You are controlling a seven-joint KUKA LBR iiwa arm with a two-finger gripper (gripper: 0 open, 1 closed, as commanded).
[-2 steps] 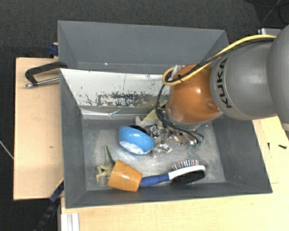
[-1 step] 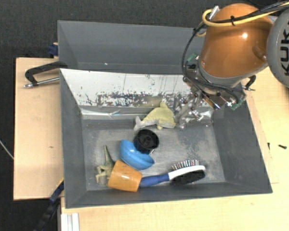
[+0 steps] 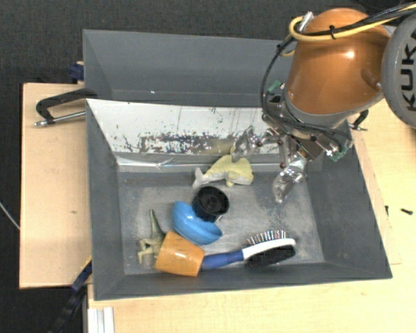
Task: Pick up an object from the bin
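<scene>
1. End effector [image 3: 286, 179], right of centre, above bare bin [image 3: 305, 220] floor; open or closed cannot be told.
2. Nearest thing: pale yellow toy sea animal, upper centre, just left of it; probably light and soft; best gripped across its body.

Scuffed matt metal bin [image 3: 102, 186], glossy orange arm cover [image 3: 333, 61], smooth plastic brush [image 3: 260, 250].
</scene>
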